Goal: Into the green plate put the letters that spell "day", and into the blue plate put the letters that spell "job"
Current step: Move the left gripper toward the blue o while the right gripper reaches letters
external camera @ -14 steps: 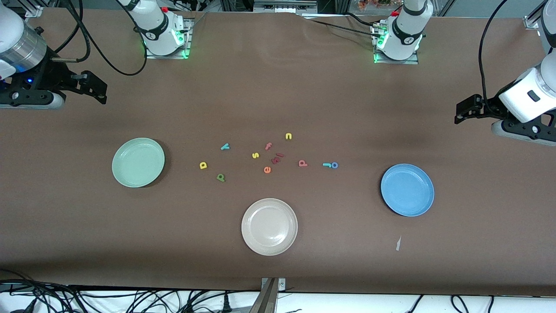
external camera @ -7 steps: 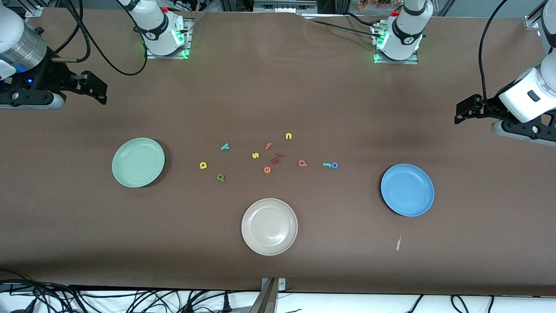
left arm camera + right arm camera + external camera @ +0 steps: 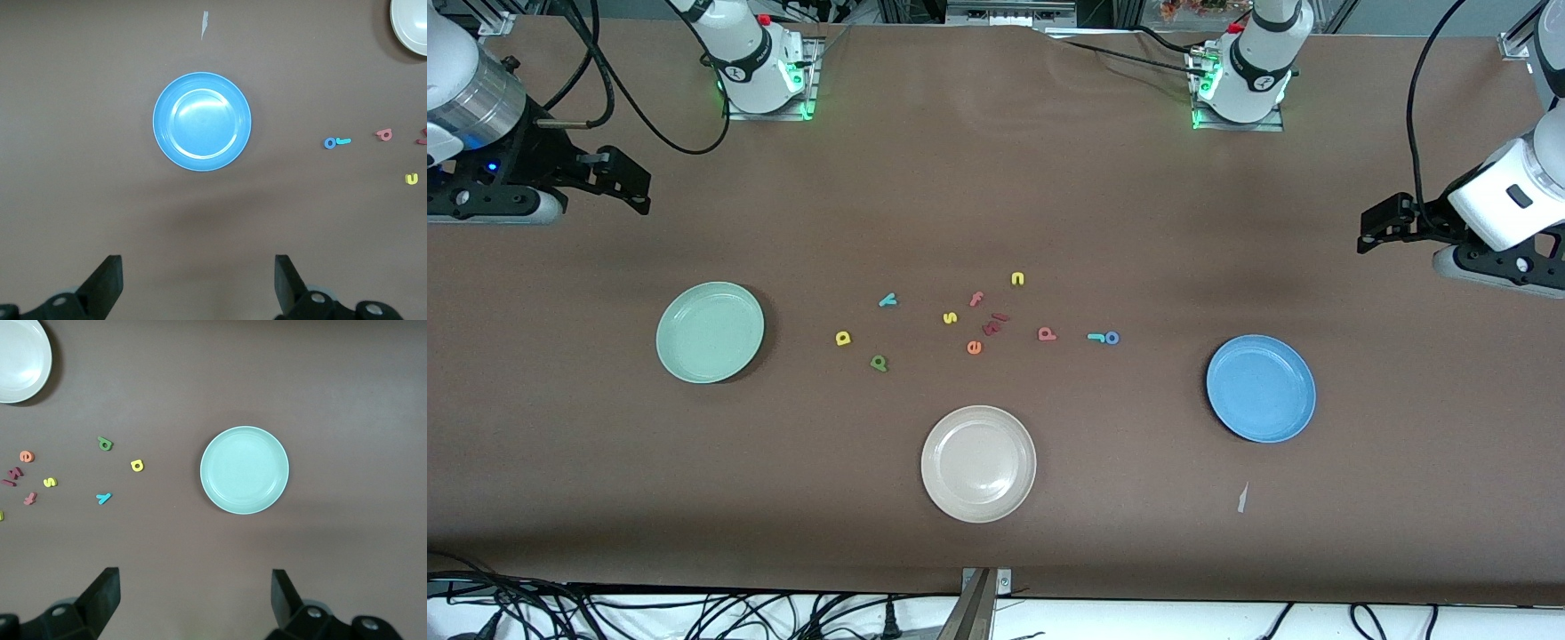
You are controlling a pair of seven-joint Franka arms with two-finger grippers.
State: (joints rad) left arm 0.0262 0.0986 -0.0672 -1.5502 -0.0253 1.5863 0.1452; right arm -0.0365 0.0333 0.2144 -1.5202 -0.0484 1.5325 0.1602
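The green plate (image 3: 710,332) (image 3: 244,470) lies empty toward the right arm's end, the blue plate (image 3: 1261,388) (image 3: 202,121) empty toward the left arm's end. Between them on the table lie the yellow a (image 3: 843,338), green d (image 3: 879,363) and teal y (image 3: 887,300). The salmon b (image 3: 1047,334), teal j (image 3: 1096,337) and blue o (image 3: 1112,338) lie closer to the blue plate. My right gripper (image 3: 636,187) (image 3: 195,600) hangs open high over its end of the table. My left gripper (image 3: 1374,227) (image 3: 198,283) hangs open over the other end. Neither holds anything.
A beige plate (image 3: 978,463) sits nearer the front camera than the letters. Other letters lie among them: yellow s (image 3: 950,317), yellow n (image 3: 1017,279), red f (image 3: 977,299), orange e (image 3: 974,347), dark red pieces (image 3: 993,324). A paper scrap (image 3: 1241,498) lies near the blue plate.
The right gripper has shifted very slightly toward the table's middle. The left arm, plates and letters have not moved.
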